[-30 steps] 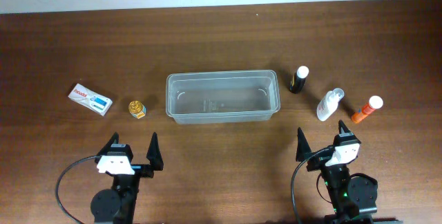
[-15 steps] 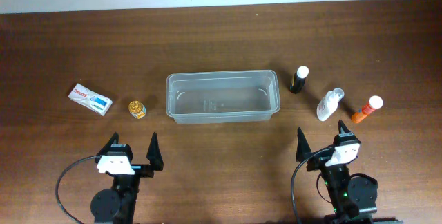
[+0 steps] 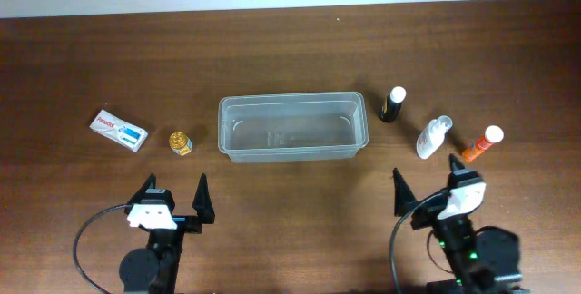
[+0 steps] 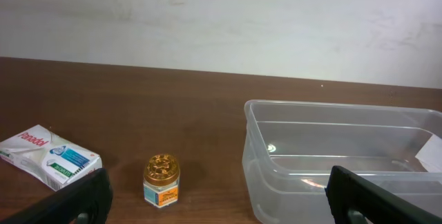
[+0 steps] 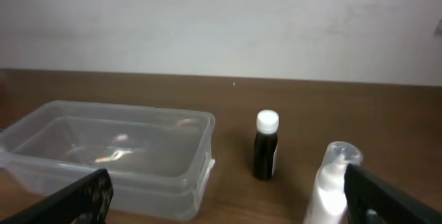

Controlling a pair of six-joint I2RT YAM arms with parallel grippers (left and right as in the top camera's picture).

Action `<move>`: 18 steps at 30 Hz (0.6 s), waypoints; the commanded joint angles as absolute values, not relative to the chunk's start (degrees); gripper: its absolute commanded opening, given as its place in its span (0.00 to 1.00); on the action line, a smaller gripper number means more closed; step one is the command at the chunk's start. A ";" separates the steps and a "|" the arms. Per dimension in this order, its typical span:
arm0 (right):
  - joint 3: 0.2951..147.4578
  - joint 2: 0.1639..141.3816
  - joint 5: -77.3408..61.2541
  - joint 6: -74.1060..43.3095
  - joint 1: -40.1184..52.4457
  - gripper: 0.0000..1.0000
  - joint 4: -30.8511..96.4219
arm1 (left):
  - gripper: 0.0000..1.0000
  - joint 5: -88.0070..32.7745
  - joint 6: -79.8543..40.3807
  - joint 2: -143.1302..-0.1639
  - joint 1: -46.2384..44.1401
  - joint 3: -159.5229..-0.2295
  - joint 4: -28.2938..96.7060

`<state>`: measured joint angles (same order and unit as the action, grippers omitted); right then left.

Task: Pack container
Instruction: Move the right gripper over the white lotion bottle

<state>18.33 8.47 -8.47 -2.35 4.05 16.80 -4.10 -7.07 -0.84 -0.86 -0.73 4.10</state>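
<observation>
The clear plastic container [image 3: 290, 154] stands empty at the table's middle. It also shows in the left wrist view [image 4: 331, 108] and the right wrist view [image 5: 117, 108]. A white and blue box [image 3: 119, 130] and a small gold-lidded jar [image 3: 182, 142] lie to its left. A dark bottle with a white cap [image 3: 393, 104], a white spray bottle [image 3: 433, 136] and an orange bottle [image 3: 481, 144] stand to its right. My left gripper [image 3: 176, 187] is open and empty near the front edge. My right gripper [image 3: 425, 181] is open and empty, just in front of the spray bottle.
The left wrist view shows the jar [image 4: 161, 180] and the box [image 4: 48, 156] left of the container. The right wrist view shows the dark bottle [image 5: 265, 146] and the spray bottle [image 5: 333, 181] right of it. A pale wall runs behind the table.
My right arm has shifted slightly to the right and upward. The left arm and all objects have not moved.
</observation>
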 commanded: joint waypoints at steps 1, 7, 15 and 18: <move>28.69 15.94 -7.70 -2.31 3.68 0.98 20.51 | 0.99 -4.27 -6.15 -0.30 -0.58 -0.49 4.36; 51.16 38.13 -7.51 -2.35 3.66 0.98 34.74 | 0.99 -4.27 -6.15 -0.30 -0.58 -0.49 4.34; 84.42 69.65 -6.87 -1.83 3.66 0.98 67.77 | 1.00 -4.27 -6.15 -0.30 -0.58 -0.49 4.34; 91.09 78.59 -8.60 -1.89 3.68 0.99 73.45 | 0.99 -4.27 -6.13 -0.30 -0.58 -0.49 4.34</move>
<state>86.41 73.14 -7.88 -2.37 4.05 71.16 -4.10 -7.05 -0.78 -0.86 -0.73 4.10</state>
